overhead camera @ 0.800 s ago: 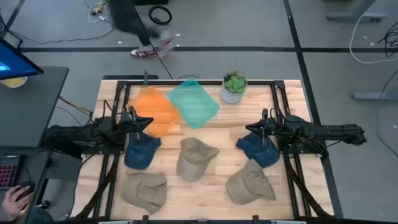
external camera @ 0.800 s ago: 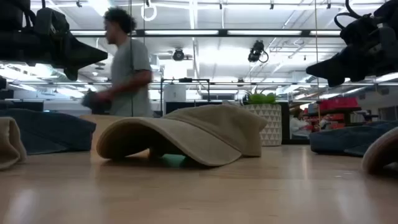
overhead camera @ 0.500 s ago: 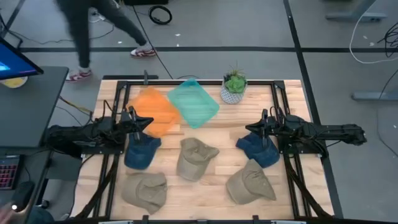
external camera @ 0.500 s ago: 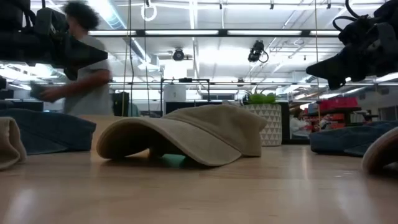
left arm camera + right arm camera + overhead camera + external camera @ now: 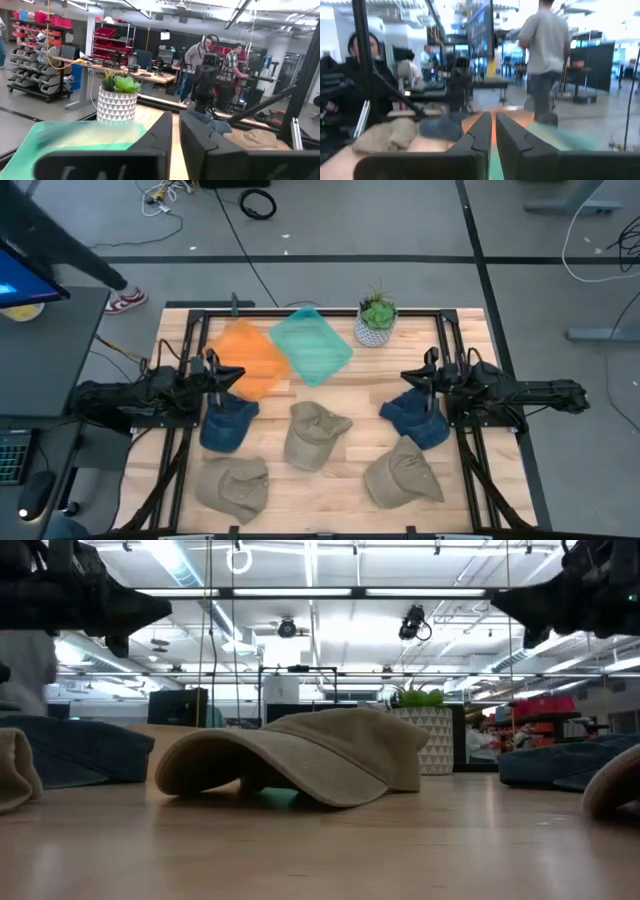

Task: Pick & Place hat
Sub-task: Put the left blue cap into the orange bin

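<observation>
1. Wooden counter [image 5: 330,480] carries five caps: two navy, three tan.
2. Left tool [image 5: 236,374] hangs above the counter's left side, over the orange tray [image 5: 250,358] edge, just beyond the left navy cap [image 5: 226,423]. Fingers nearly pressed together, a thin slit between them in the left wrist view; nothing held.
3. Right tool [image 5: 408,376] hangs above the right side, over the far edge of the right navy cap [image 5: 416,420]. Fingers close together, a narrow gap showing in the right wrist view; nothing held.
4. Middle tan cap [image 5: 314,433] lies between the two navy caps, near counter centre; it fills the low view [image 5: 300,760].
5. Two more tan caps on the near edge: one at left [image 5: 233,485], one at right [image 5: 403,474].
6. Teal tray [image 5: 312,345] sits at the far side, overlapping the orange tray.
7. Potted plant [image 5: 376,318] in a white patterned pot stands at the far edge, just right of the teal tray.
8. People visible in the room beyond, in both wrist views.
</observation>
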